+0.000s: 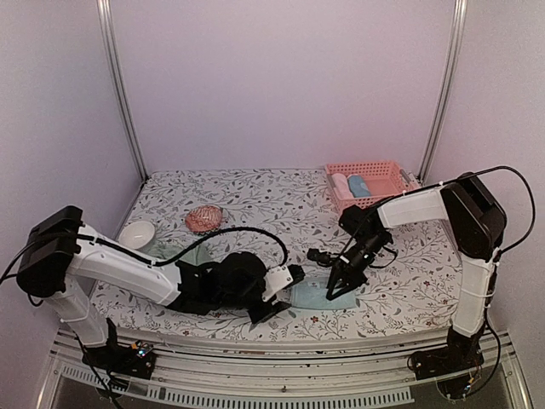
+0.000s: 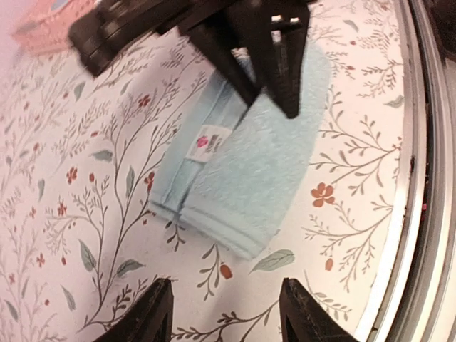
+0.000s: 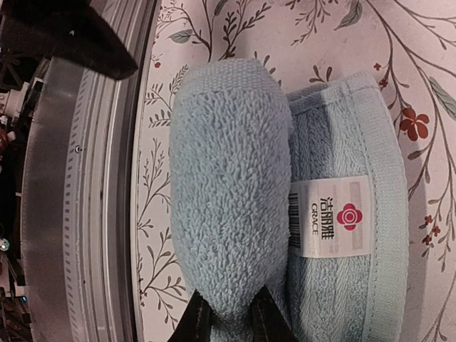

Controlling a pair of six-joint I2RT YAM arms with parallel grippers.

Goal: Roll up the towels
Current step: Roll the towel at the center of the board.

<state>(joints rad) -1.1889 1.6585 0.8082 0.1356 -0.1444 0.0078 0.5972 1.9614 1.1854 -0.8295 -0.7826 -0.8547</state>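
My right hand [image 3: 226, 322] is clenched on the raised fold of the light blue towel [image 3: 228, 185]. Only its fingertips show, cut off at the bottom edge of its wrist view. My left hand [image 2: 224, 317] is released, fingers apart, low over the desk [image 2: 85, 214] just short of the towel's end. From above, both hands cover only part of the towel, which lies near the desk's front edge.

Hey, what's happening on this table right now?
The right claw is pinched shut on a raised fold of the light blue terry towel, which lies on the flowered table near its front edge. The left claw hangs open beside it, holding nothing. Most of the towel lies flat, not rolled.
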